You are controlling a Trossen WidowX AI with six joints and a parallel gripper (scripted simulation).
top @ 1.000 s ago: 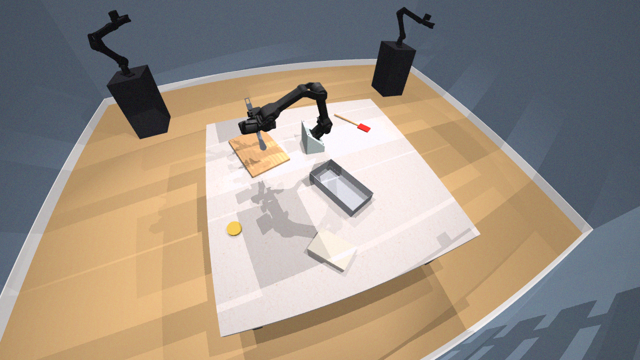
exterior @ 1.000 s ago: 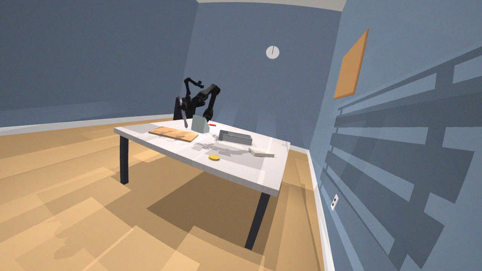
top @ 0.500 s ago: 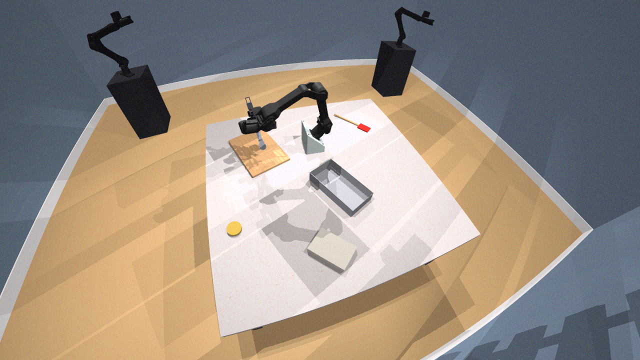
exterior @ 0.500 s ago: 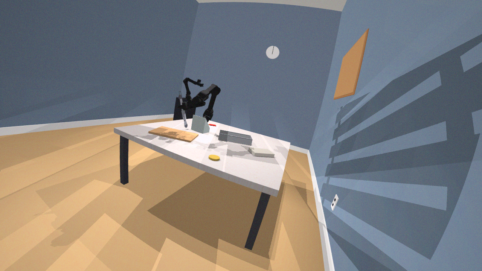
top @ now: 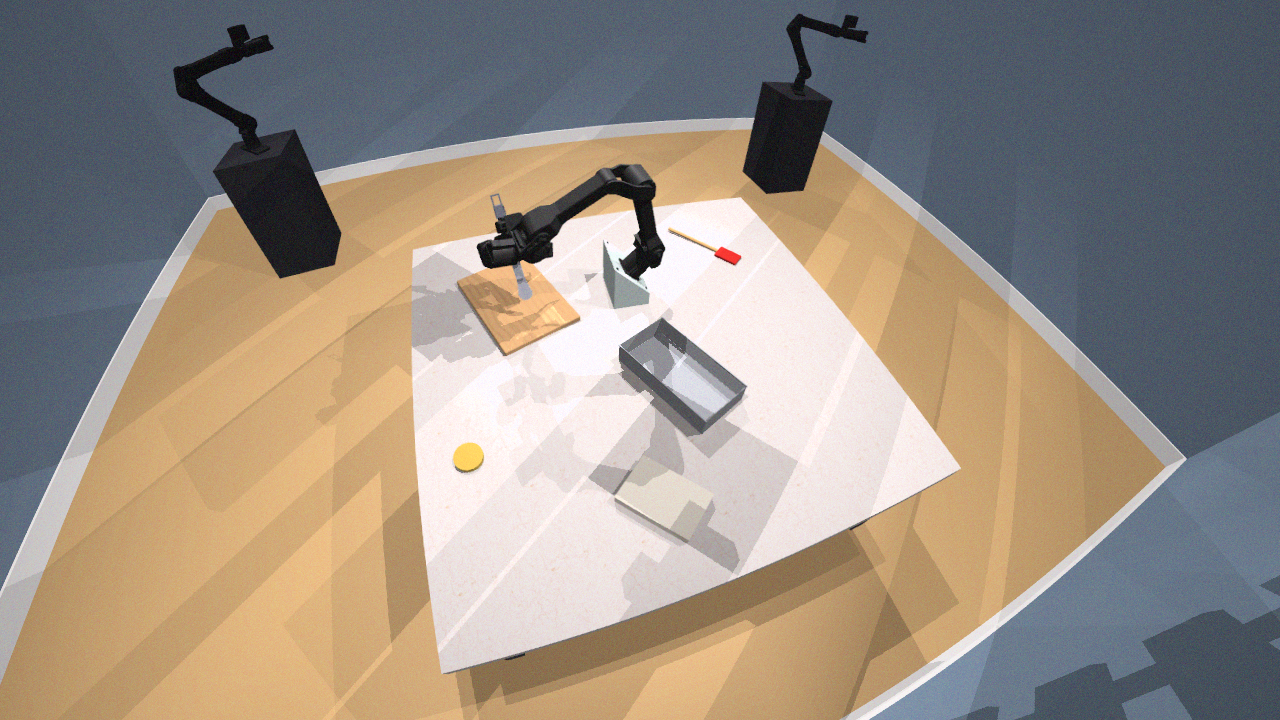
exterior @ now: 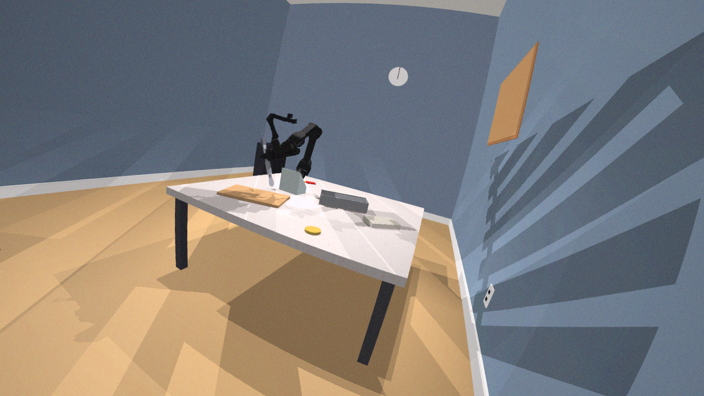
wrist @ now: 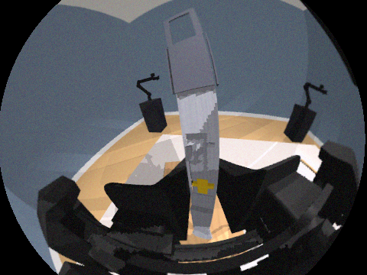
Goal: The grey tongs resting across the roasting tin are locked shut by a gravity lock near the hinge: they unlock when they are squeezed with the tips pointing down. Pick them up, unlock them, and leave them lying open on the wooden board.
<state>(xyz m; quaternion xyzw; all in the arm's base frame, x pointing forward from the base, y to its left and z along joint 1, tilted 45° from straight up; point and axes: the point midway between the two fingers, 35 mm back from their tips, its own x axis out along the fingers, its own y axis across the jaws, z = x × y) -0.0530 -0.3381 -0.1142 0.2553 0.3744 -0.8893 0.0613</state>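
Observation:
The grey tongs hang steeply upright in the air, hinge and wire loop up, tips down. A yellow marker shows on them between the fingers. My gripper is shut on the tongs around their middle. Their arms look close together; whether the lock is released I cannot tell. The wooden board lies flat below; the tips show over it in the top view, with a gap beneath. The roasting tin stands on the table with nothing across it.
A pale green angled block stands between the board and the arm's base. A red-headed spatula lies at the back. A yellow disc and a cream block lie farther forward.

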